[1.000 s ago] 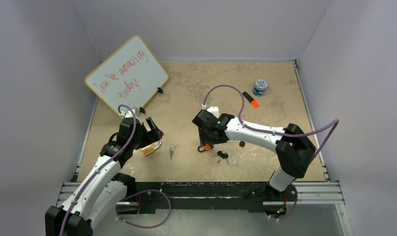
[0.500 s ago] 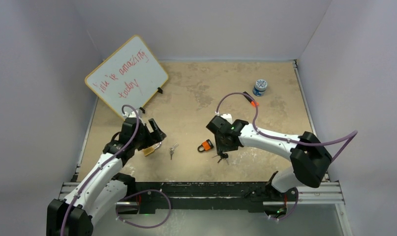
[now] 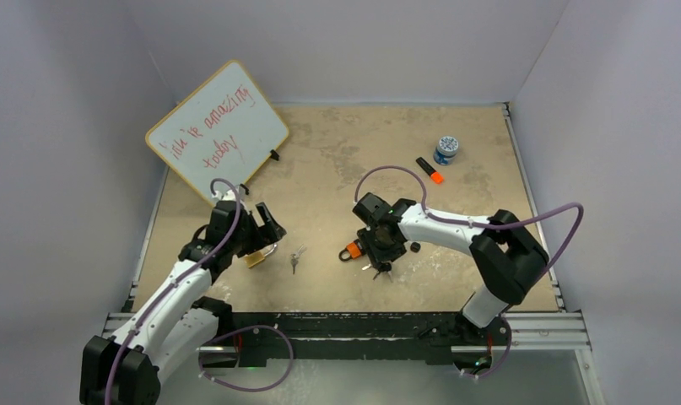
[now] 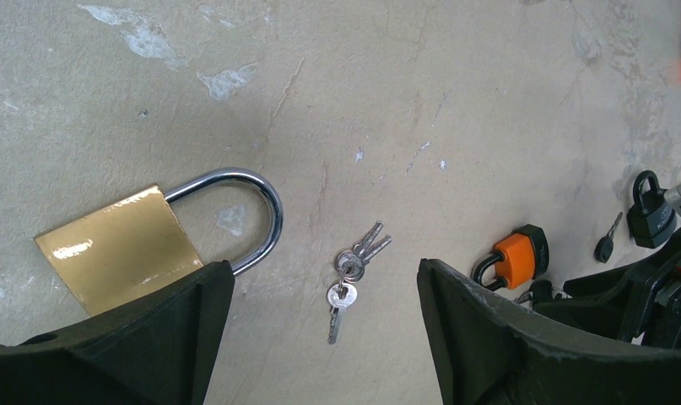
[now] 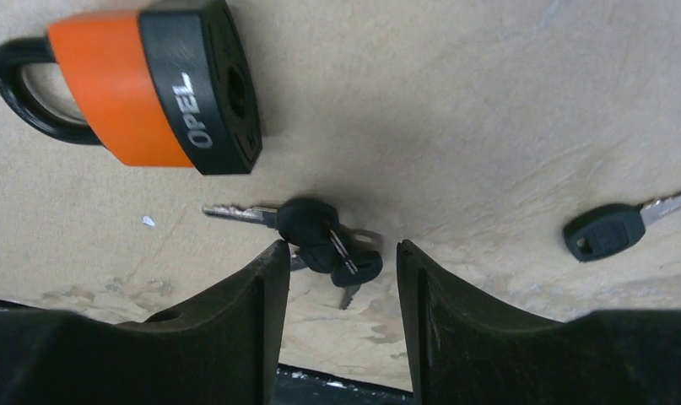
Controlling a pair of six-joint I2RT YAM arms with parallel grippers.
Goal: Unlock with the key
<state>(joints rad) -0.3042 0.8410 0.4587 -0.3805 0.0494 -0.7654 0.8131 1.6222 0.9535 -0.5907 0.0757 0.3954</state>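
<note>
A brass padlock point(image 3: 255, 256) point(image 4: 117, 249) lies at the front left, its steel shackle pointing right. A ring of silver keys point(image 3: 296, 257) point(image 4: 354, 268) lies just right of it. My left gripper point(image 3: 266, 222) point(image 4: 322, 274) hovers open above both, holding nothing. An orange padlock point(image 3: 351, 251) point(image 5: 151, 84) point(image 4: 516, 260) lies in the middle. A bunch of black-headed keys point(image 3: 381, 268) point(image 5: 324, 240) rests beside it. My right gripper point(image 3: 379, 245) point(image 5: 341, 253) is low over this bunch, open, the key heads at its fingertips but not clamped.
A whiteboard point(image 3: 217, 128) leans at the back left. An orange marker point(image 3: 429, 170) and a blue-white tin point(image 3: 446, 149) sit at the back right. A small black padlock point(image 3: 415, 247) point(image 4: 649, 211) and a single black key point(image 5: 607, 229) lie right of the bunch.
My right arm left the orange padlock, swung right, then came back over the black keys, its jaws narrower than before. The left arm has barely moved.
</note>
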